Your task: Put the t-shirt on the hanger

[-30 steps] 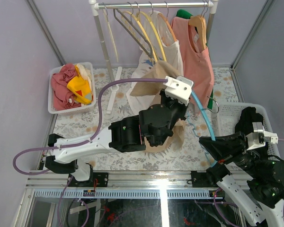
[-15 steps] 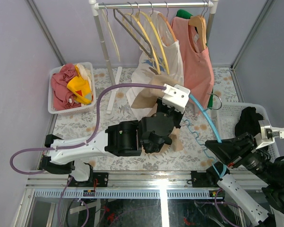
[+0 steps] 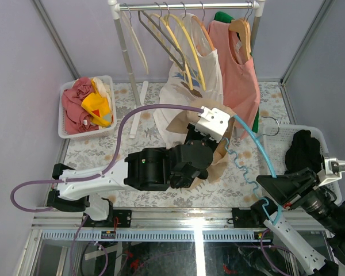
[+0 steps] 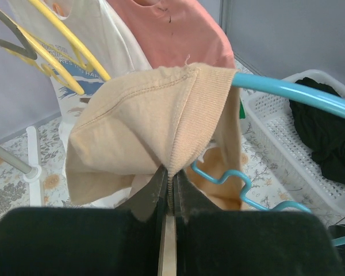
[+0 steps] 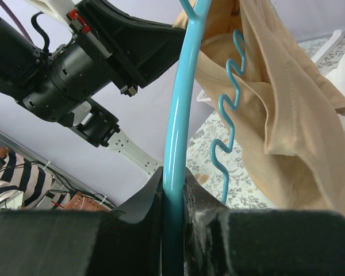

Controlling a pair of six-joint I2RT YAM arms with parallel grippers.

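Robot lab booth, grey panel walls, alu frame, clothes rail, laundry basket, floral tbl cover

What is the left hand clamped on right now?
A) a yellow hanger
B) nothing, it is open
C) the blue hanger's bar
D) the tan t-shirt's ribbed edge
D: the left wrist view shows the left hand shut on the t-shirt fabric; the hanger sits in the right hand.

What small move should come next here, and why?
Probably the left gripper draws the pinched collar of the t-shirt further along the hanger, which the right gripper clamps: only one end of the hanger looks tucked inside the neck.
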